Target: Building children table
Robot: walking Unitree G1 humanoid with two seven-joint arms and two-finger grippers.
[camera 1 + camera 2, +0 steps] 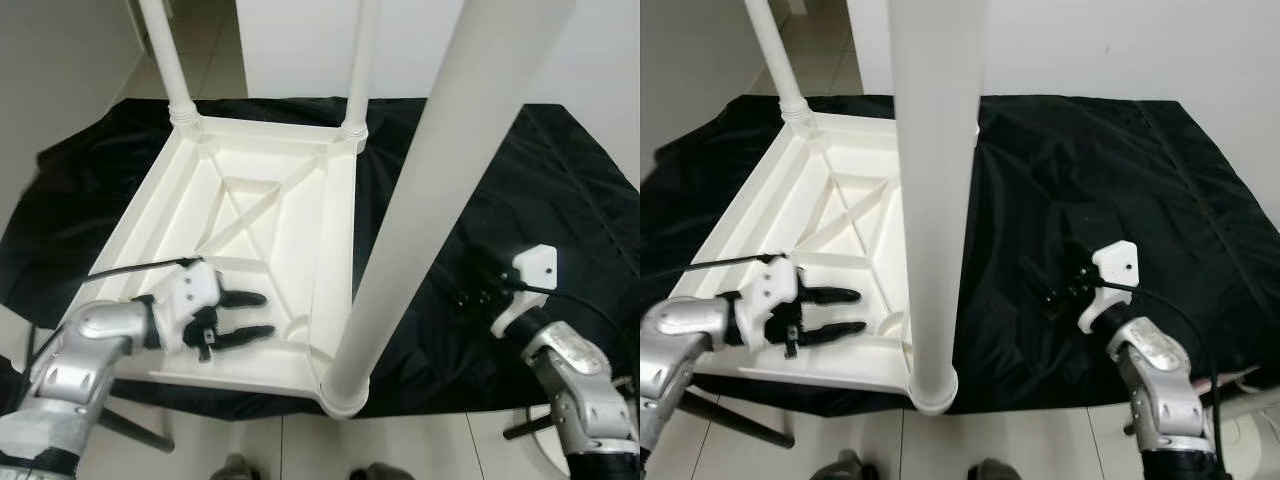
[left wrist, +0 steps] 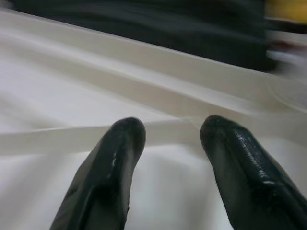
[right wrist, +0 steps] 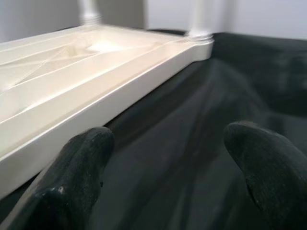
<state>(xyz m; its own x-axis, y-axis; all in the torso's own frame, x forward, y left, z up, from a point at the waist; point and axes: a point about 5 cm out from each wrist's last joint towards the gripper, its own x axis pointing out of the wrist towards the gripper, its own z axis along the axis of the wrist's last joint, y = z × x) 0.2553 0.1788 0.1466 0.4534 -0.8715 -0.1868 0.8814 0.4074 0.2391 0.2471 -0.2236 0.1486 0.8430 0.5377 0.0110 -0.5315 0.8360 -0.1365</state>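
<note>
While table [image 1: 260,215] lies upside down on black cloth [image 1: 520,190], legs [image 1: 420,190] up, left claw [image 1: 245,315] spread inside its underside near front rim; right claw [image 1: 1065,290] spread over cloth beside table

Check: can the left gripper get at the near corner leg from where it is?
Probably yes. Left gripper hovers open inside the upturned tabletop, and nothing stands between it and the near leg.
</note>
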